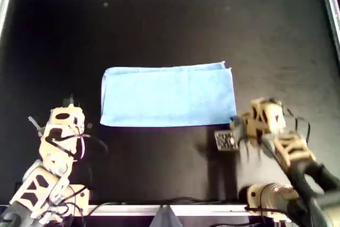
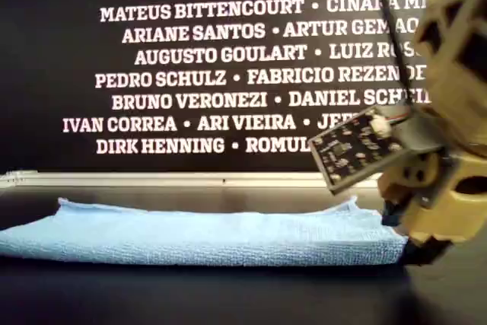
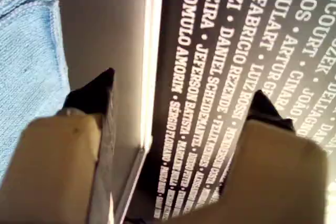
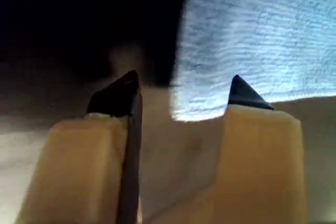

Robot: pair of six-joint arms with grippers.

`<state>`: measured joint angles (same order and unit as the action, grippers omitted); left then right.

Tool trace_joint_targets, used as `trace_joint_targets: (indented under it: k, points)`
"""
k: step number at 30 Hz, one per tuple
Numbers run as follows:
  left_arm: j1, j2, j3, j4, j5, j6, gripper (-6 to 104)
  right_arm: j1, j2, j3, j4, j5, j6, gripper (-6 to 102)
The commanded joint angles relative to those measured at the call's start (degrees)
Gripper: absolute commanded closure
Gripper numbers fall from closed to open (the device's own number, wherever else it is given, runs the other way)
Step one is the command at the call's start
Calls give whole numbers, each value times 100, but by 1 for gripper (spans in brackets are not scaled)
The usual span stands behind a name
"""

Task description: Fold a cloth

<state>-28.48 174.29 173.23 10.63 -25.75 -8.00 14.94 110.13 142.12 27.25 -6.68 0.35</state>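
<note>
Blue cloth (image 1: 167, 97) lies folded, both pincers (image 1: 68, 104) (image 1: 237, 124) open beside its edges.

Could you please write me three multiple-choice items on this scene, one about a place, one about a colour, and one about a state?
1. In the overhead view, the right gripper is at which corner of the cloth?
A. lower right
B. upper left
C. upper right

2. What colour is the cloth?
A. red
B. light blue
C. white

3. How does the left gripper stand?
A. shut on the cloth
B. shut on nothing
C. open, holding nothing

Answers:
1 A, since the right wrist view shows a cloth corner between its jaws.
2 B, as every view shows.
3 C, since its jaws stand apart, beside the cloth.
</note>
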Motion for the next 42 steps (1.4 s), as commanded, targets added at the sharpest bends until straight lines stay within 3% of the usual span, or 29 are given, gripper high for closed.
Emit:
trace_joint_targets:
  k: [1,18,21,28,31,42]
  points:
    - [158,9,-70,-26,-26,35,11,26,-246,-747,-220,-70,9,27]
    - [141,9,-70,-26,-35,44,11,18,-1397,-1415,-211,-70,18,31]
    - [149,9,-70,-26,-35,44,11,18,-1397,-1406,-211,-70,18,42]
    - [149,9,-70,-26,-35,44,11,18,-1230,-1441,-220,-70,18,85]
    - [149,9,-70,-26,-35,44,11,18,-1239,-1433,-220,-70,18,98]
    - [158,9,-70,-26,-35,44,11,193,-932,-2593,-220,-70,26,96]
